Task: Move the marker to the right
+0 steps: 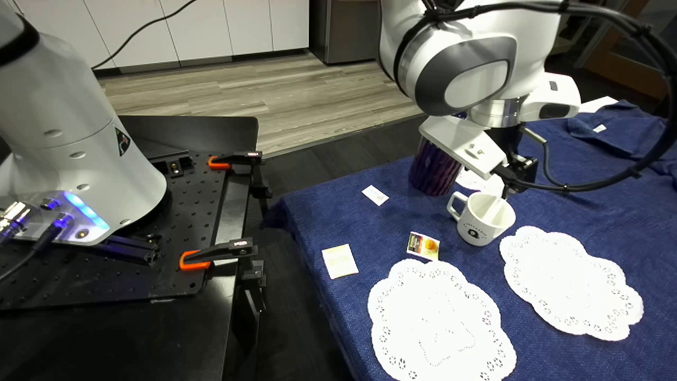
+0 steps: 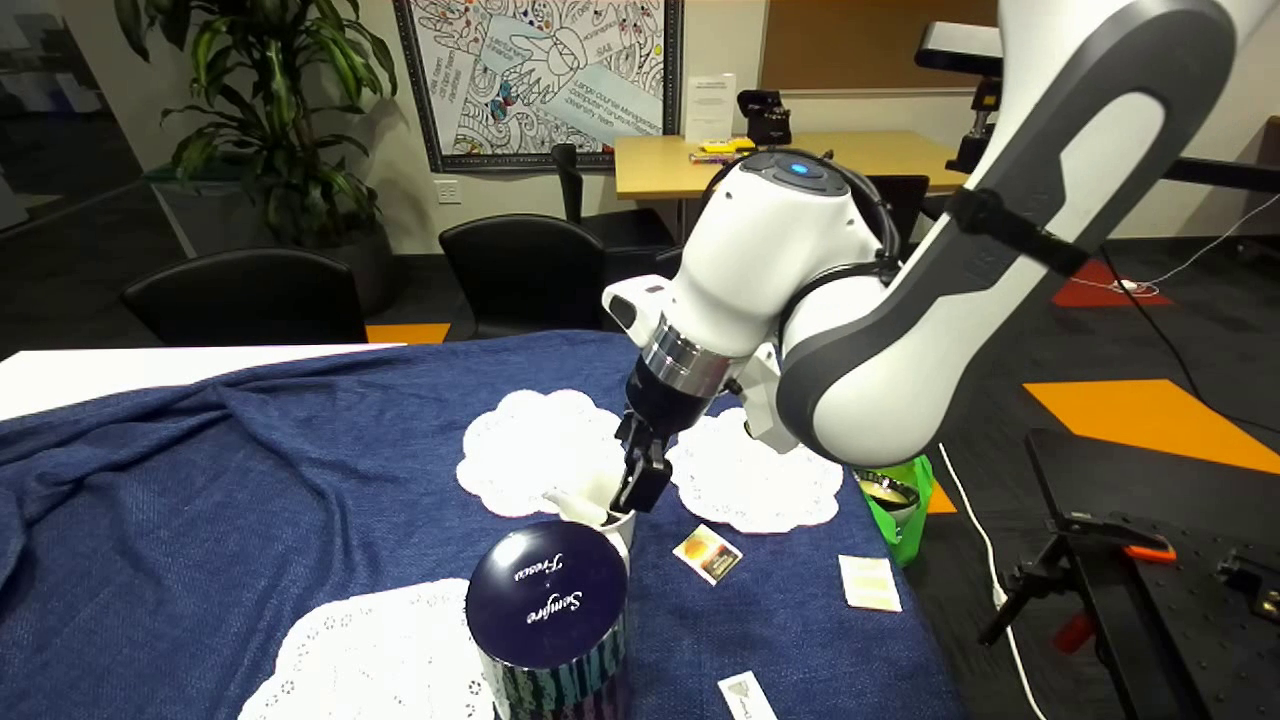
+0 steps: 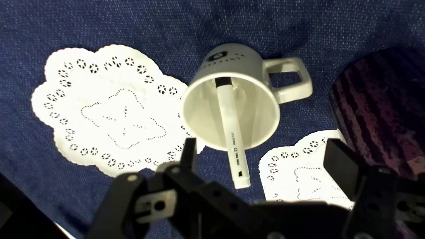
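White and slim, the marker (image 3: 232,129) stood aslant in the mug (image 1: 474,230), its dark end down inside and its pale end jutting out past the rim. It looked like hard plastic: light, stiff, hard to break, yet smooth and probably round, so apt to twist or slip if pinched off-centre. The free end beyond the rim seemed the best place to take hold, squeezed squarely across the barrel and clear of the mug, which a bump might tip or drag.

The hand (image 3: 264,154) hung close by the rim with its two fingers (image 3: 189,154) spread well apart, holding nothing; in the wrist view the free end showed between them, closer to the finger on the left, and neither appeared to touch it. Before being carried right, the marker would likely need drawing out along its own slant; how far it should go was not clear.

In an exterior view, one doily (image 1: 574,280) lay just right of the mug and nearer, and another doily (image 1: 439,317) lay at the near side, slightly left. The purple tin (image 1: 435,170) stood just behind the mug, slightly to its left, with a third doily (image 2: 385,655) just beside it. Left of the mug were an orange-printed packet (image 1: 423,245), a pale square packet (image 1: 340,261) and, farther back, a small white packet (image 1: 375,195), all on the blue-draped counter (image 1: 383,227).
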`<action>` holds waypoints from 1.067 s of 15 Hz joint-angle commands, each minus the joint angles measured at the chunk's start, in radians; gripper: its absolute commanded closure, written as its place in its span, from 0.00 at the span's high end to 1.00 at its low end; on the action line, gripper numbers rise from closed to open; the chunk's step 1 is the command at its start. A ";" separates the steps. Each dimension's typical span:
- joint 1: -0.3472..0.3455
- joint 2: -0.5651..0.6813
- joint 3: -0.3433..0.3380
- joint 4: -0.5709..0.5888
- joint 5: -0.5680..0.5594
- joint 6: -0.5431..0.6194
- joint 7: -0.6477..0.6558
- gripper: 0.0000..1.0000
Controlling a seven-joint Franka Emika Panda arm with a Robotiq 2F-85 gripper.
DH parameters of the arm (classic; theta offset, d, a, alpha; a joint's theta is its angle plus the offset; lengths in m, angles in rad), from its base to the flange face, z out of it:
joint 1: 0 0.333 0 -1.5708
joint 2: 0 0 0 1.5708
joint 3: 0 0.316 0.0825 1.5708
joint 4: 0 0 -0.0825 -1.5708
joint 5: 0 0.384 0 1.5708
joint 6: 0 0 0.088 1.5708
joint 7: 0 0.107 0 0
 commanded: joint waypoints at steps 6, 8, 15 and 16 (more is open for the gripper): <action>-0.047 0.077 0.058 0.114 -0.013 0.005 -0.044 0.66; -0.046 0.091 0.064 0.133 -0.014 -0.002 -0.047 0.69; -0.044 0.150 0.066 0.205 -0.014 -0.021 -0.043 0.61; -0.045 0.160 0.065 0.216 -0.014 -0.021 -0.042 0.62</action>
